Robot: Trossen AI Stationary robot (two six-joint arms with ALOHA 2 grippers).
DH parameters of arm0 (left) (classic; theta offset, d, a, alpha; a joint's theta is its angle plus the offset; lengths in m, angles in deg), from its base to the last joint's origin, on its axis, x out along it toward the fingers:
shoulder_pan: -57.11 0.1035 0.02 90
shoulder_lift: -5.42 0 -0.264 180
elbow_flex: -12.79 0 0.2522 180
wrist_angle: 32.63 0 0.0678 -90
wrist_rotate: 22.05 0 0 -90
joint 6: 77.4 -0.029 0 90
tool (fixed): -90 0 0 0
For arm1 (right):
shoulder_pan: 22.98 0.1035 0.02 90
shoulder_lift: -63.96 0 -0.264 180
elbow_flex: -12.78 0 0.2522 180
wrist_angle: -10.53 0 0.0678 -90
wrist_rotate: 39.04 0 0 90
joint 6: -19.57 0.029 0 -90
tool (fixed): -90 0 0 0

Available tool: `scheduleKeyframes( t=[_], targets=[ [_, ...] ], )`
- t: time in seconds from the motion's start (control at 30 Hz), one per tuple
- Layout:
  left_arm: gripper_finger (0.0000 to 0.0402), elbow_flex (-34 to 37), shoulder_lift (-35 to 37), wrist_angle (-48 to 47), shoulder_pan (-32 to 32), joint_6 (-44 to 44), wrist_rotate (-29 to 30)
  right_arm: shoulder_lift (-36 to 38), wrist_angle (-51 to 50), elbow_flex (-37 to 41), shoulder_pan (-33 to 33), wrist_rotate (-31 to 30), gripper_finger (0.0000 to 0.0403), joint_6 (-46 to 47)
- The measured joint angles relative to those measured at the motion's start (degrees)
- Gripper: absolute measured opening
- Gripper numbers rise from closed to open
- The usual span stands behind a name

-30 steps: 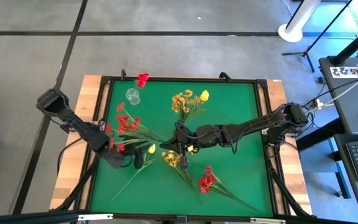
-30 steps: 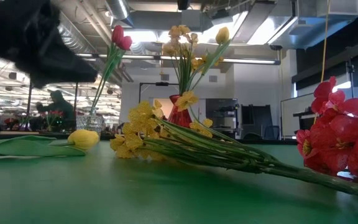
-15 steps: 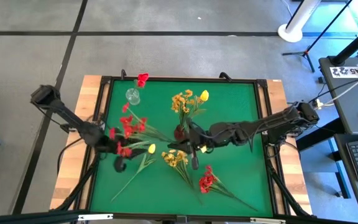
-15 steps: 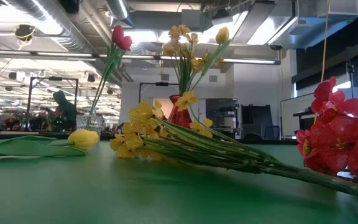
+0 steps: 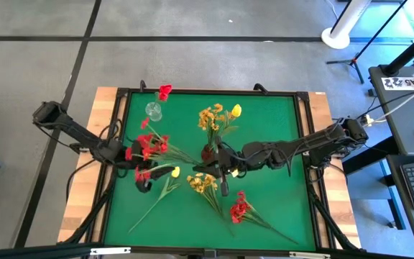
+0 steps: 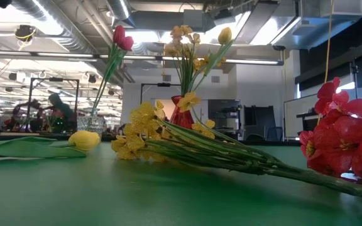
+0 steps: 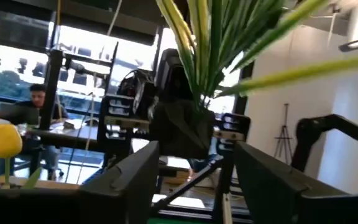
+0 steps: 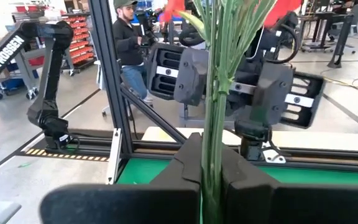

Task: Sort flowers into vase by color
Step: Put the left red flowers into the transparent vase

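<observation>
My right gripper (image 5: 201, 168) is over the mat's middle, shut on a red small-blossom spray (image 5: 146, 147). My left gripper (image 5: 146, 184) is open, level with and facing the right one, under the spray's blossoms and touching nothing. In the left wrist view its fingers (image 7: 135, 180) stand wide apart with nothing between. A clear glass vase (image 5: 153, 110) holds a red tulip (image 5: 164, 91). A red vase (image 5: 208, 152) holds yellow flowers (image 5: 218, 115). A yellow tulip (image 5: 175, 172), a yellow spray (image 5: 201, 183) and another red spray (image 5: 239, 208) lie flat on the mat. My right gripper pinches the red spray's bundled green stems (image 8: 213, 124) between its two fingers, well below the blossoms. The fingers come level from the table's right and lie across the stems. The spray is lifted clear, slanting up toward the left arm, its blossoms (image 8: 174, 6) uppermost.
The green mat sits in a black frame (image 5: 118, 129) on a wooden table. The lying yellow spray (image 6: 168, 141) and red spray (image 6: 341, 141) fill the near middle and right. Open mat shows at the far right and near left. People stand in the room beyond the table.
My left arm has risen out of the low view. My right gripper, still shut on the stems, has shifted a little toward the right edge, taking the red spray with it.
</observation>
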Motion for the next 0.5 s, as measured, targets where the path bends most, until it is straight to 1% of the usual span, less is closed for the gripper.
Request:
scheduleKeyframes(
  t=[0.07, 0.2, 0.37, 0.5],
  targets=[
    [0.0217, -1.73, -1.59, -0.10, 0.87, -0.53, -0.27, 0.00, -0.07, 0.00, 0.00, -0.01, 0.0003, 0.00],
    [0.0230, -6.29, -5.74, 0.08, 2.13, -1.62, -3.13, 0.00, -0.02, 0.00, 0.00, -0.01, 0.0003, 0.00],
    [0.0231, -11.99, -11.35, 0.09, 2.85, -5.36, -3.17, 0.00, -0.30, 0.00, 0.00, -0.02, 0.0003, 0.00],
    [0.0228, -14.66, -14.40, 0.17, 3.19, -6.24, -1.90, 0.00, -1.65, 0.00, 0.02, 0.02, 0.0003, 0.06]
  ],
)
